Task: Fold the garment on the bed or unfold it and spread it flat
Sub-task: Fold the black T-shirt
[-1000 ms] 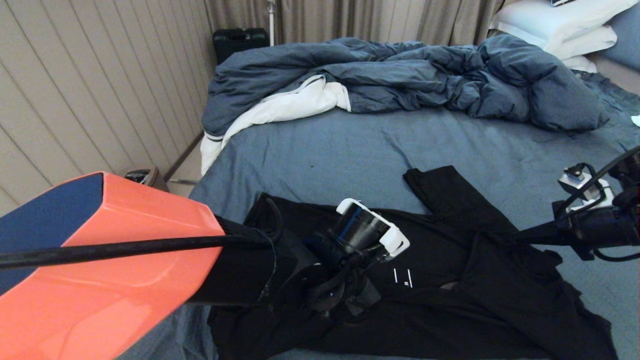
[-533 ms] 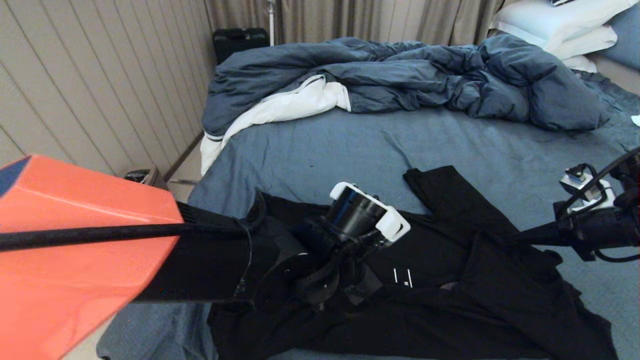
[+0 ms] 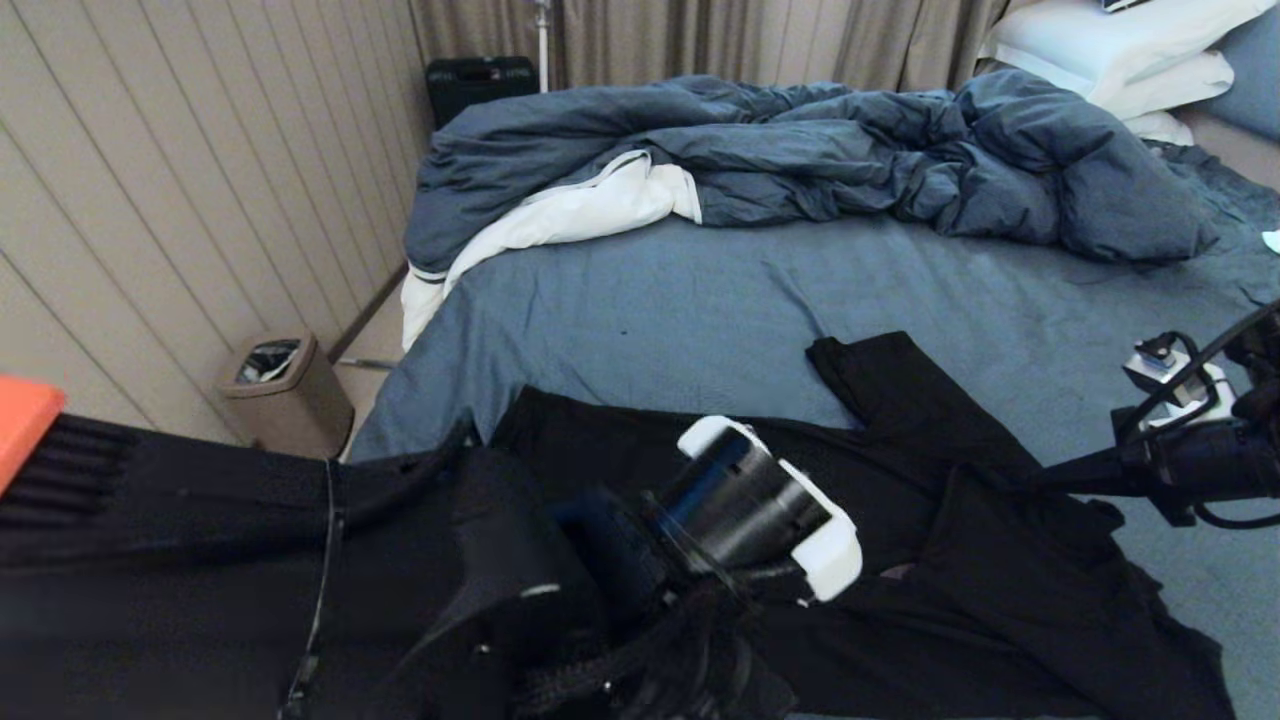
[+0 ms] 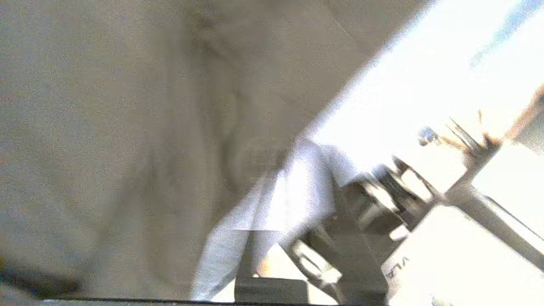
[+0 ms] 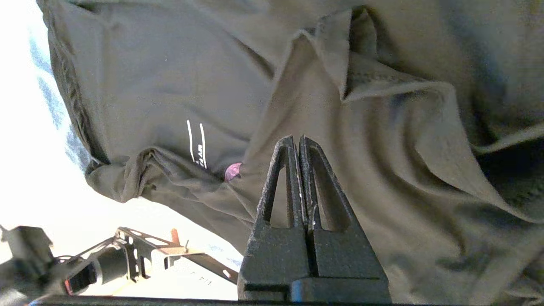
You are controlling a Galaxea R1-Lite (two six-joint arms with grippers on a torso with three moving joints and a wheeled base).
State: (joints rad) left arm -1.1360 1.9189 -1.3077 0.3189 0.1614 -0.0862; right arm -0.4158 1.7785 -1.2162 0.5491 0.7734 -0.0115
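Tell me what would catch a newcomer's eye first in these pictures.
The left arm's black bulk fills the near left of the head view, its left gripper low over the crumpled black T-shirt on the bed. Behind lies a bunched dark-blue duvet. The right gripper, shut, hovers over the shirt's right side.

The bed (image 3: 680, 300) bears garment (image 3: 930, 480), duvet (image 3: 800, 150), pillows (image 3: 1120, 45).

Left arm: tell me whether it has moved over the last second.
Yes. The left arm has pulled back toward the camera and up; its orange cover now clears the bin by the wall.
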